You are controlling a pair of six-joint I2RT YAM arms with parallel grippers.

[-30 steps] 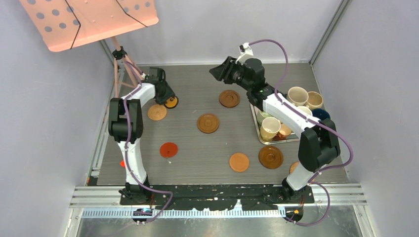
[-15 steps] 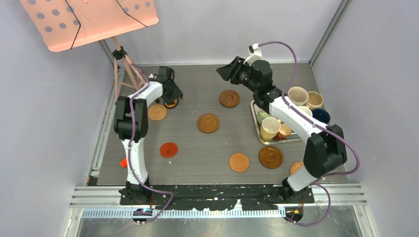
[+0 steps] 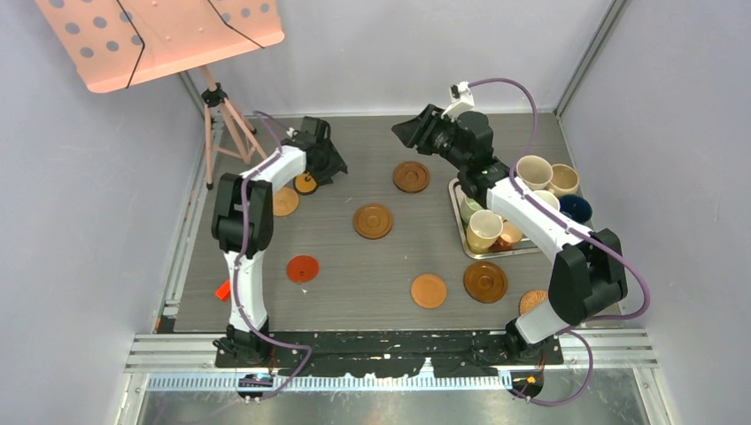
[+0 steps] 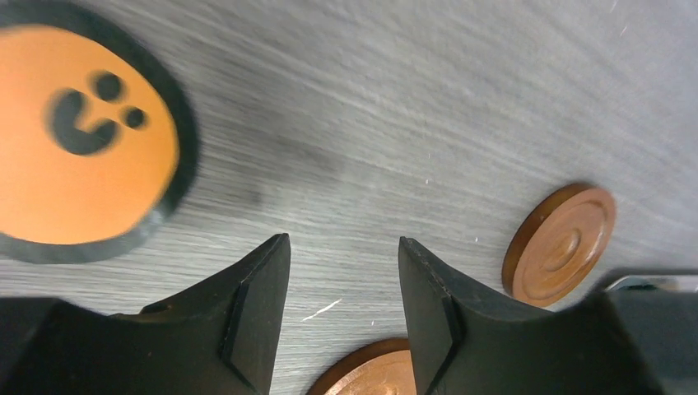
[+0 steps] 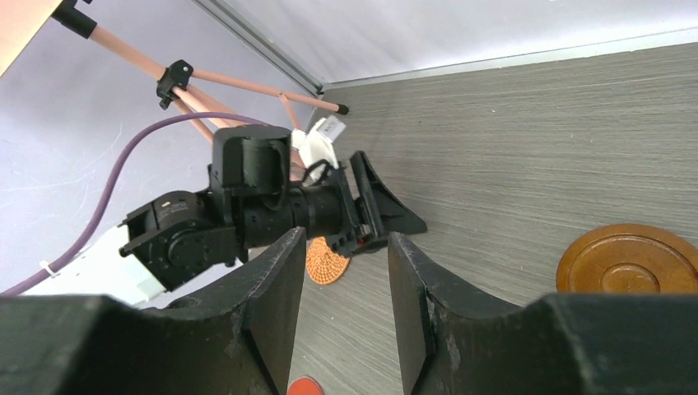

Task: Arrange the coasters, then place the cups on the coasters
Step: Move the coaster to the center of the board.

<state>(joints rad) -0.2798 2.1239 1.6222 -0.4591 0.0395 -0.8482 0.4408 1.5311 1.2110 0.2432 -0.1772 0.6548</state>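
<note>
My left gripper (image 3: pixel 335 166) hangs open and empty low over the table at the far left. The black-and-orange coaster (image 3: pixel 305 183) (image 4: pixel 82 156) lies flat just left of it, clear of the fingers. Beside that lies an orange-tan coaster (image 3: pixel 284 202). Dark brown coasters (image 3: pixel 411 176) (image 3: pixel 373 220) (image 3: pixel 485 281), another orange-tan one (image 3: pixel 429 290) and a red one (image 3: pixel 302 268) are spread over the table. My right gripper (image 3: pixel 403 131) (image 5: pixel 344 239) is raised at the back centre, open and empty. The cups (image 3: pixel 534 171) (image 3: pixel 484 228) crowd the metal tray (image 3: pixel 458 221) at the right.
A pink tripod (image 3: pixel 221 124) carrying an orange perforated panel (image 3: pixel 159 35) stands at the back left. A small red block (image 3: pixel 221 289) lies at the table's left edge. A wicker coaster (image 3: pixel 531 301) peeks out behind the right arm. Grey walls enclose the table.
My left gripper has swung right, off the black-and-orange coaster, which now lies uncovered. My right gripper has drifted slightly right.
</note>
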